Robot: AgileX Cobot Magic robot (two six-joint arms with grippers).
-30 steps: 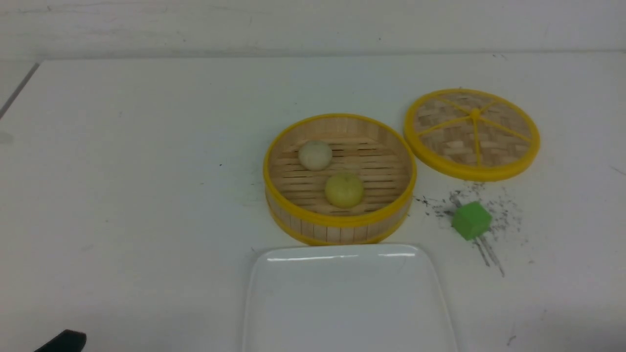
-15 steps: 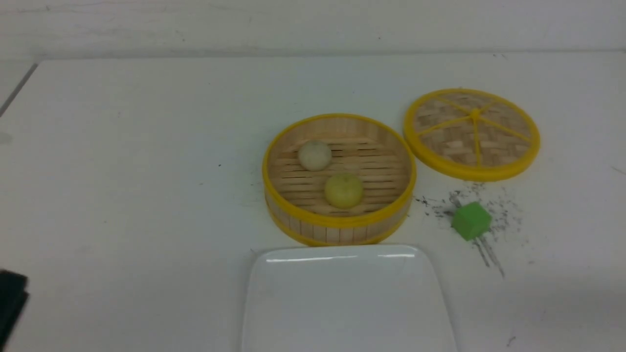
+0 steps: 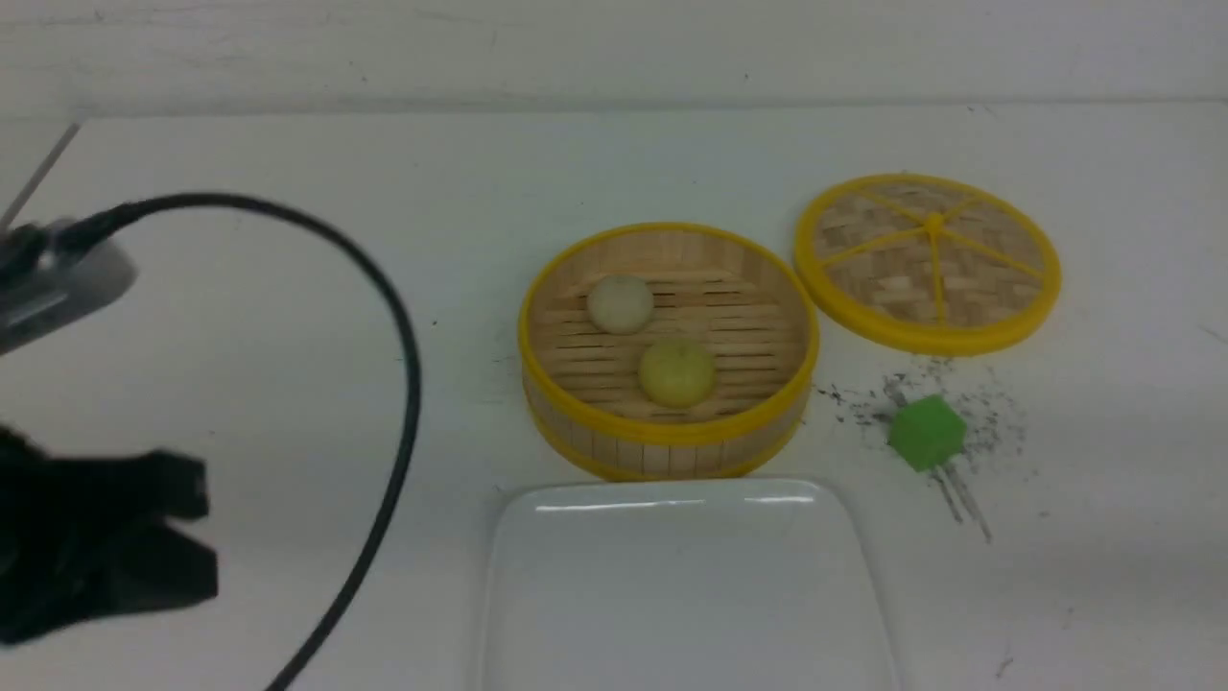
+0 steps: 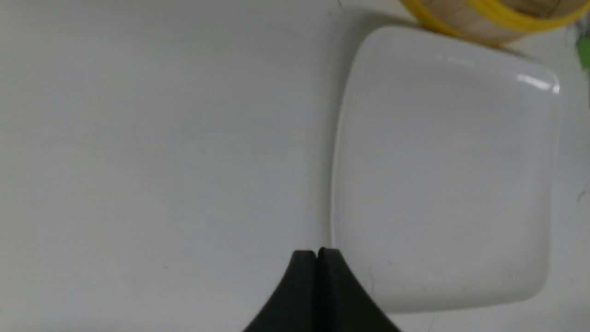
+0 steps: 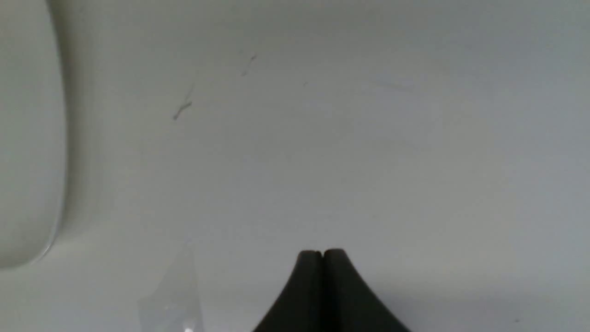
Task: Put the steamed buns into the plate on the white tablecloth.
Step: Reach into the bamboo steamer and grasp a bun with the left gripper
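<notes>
Two steamed buns lie in the open bamboo steamer [image 3: 667,434]: an off-white bun [image 3: 621,304] behind a pale yellow bun [image 3: 676,372]. The glossy white plate [image 3: 686,585] sits empty on the white tablecloth [image 3: 672,163], just in front of the steamer. My left arm [image 3: 96,547] shows blurred at the front left, far from the buns. In its wrist view the left gripper [image 4: 317,252] is shut and empty, beside the plate's edge [image 4: 442,175]. My right gripper [image 5: 322,253] is shut and empty over bare cloth, with the plate's rim [image 5: 27,138] to one side. It does not show in the front view.
The steamer's woven lid [image 3: 928,261] lies at the back right. A green cube [image 3: 926,433] sits among black scuff marks to the right of the steamer. A black cable [image 3: 408,384] loops from the left arm over the cloth. A clear scrap [image 5: 173,295] lies near the right gripper.
My left arm has risen and swung into the front view from the lower left, bringing its cable loop with it. The buns, steamer, plate, lid and cube have not moved.
</notes>
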